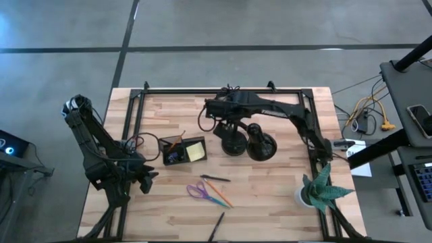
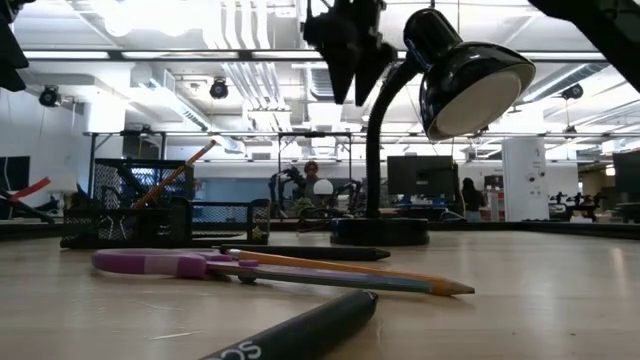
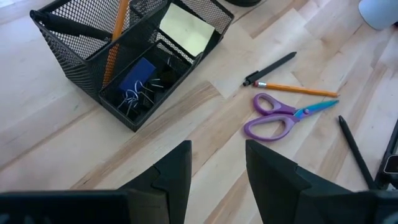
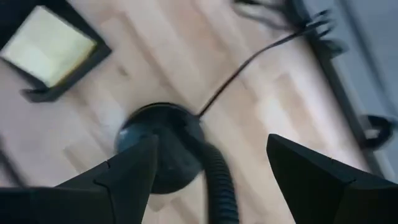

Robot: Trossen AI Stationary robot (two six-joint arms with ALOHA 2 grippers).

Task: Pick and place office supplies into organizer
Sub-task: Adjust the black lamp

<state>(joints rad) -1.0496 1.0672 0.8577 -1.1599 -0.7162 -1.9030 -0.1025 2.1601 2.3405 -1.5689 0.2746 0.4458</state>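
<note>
The black mesh organizer (image 1: 177, 150) stands left of the table's middle and holds a yellow sticky-note pad (image 3: 186, 28), an orange pencil (image 3: 115, 37), a blue item and dark clips. Nearer the front edge, purple-handled scissors (image 1: 198, 190), another orange pencil (image 3: 298, 89) and a black pen (image 1: 214, 178) lie flat on the table. A second black pen (image 1: 216, 225) lies at the front edge. My left gripper (image 3: 217, 168) hovers open, to the near left of the organizer. My right gripper (image 4: 212, 142) hangs open high above the lamp's base (image 4: 161, 146), holding nothing.
A black dome desk lamp (image 1: 248, 142) stands at the table's middle, its cord (image 4: 249, 62) trailing toward the far edge. A green plant in a white pot (image 1: 316, 190) sits at the near right. A black frame (image 1: 202, 90) borders the table. Bare wood lies at the near left.
</note>
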